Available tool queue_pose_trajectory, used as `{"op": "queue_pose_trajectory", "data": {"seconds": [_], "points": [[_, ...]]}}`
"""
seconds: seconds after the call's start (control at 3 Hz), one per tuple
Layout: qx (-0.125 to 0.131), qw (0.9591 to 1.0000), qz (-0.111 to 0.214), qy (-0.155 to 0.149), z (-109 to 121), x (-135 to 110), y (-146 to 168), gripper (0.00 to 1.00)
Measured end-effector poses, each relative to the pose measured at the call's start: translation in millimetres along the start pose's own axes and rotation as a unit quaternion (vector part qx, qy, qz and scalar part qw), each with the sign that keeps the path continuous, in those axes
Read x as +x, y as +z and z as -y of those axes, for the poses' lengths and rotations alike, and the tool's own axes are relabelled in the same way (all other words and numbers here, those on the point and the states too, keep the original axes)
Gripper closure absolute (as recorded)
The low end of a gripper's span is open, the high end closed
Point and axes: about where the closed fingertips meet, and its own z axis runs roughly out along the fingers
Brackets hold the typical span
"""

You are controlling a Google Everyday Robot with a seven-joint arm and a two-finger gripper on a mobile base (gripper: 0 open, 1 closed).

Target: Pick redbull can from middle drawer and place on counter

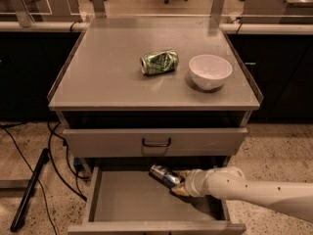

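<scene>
On the desk (107, 82), a dented green can (159, 62) lying on its side, and just to its right a white bowl (210, 71). Lower down, a shut grey drawer front (98, 142) with a small black handle (156, 142). Below that, the gripper (177, 184). On the speckled floor (274, 141) to the left, black cables (50, 148) and a long black stick (29, 190).

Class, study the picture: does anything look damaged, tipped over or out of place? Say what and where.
The green can lies on its side on the counter, dented, beside the bowl. In the open middle drawer, the hand grips the redbull can, which is tilted. Nothing looks spilled.
</scene>
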Motion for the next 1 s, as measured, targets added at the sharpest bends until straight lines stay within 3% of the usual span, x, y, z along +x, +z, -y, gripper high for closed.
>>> {"op": "queue_pose_trajectory", "data": {"seconds": [0.67, 1.0], "points": [[-0.033, 0.9985, -0.001, -0.045, -3, -2, -49, 1.0], [-0.055, 0.9953, 0.008, -0.08, 12, -20, -89, 1.0]]}}
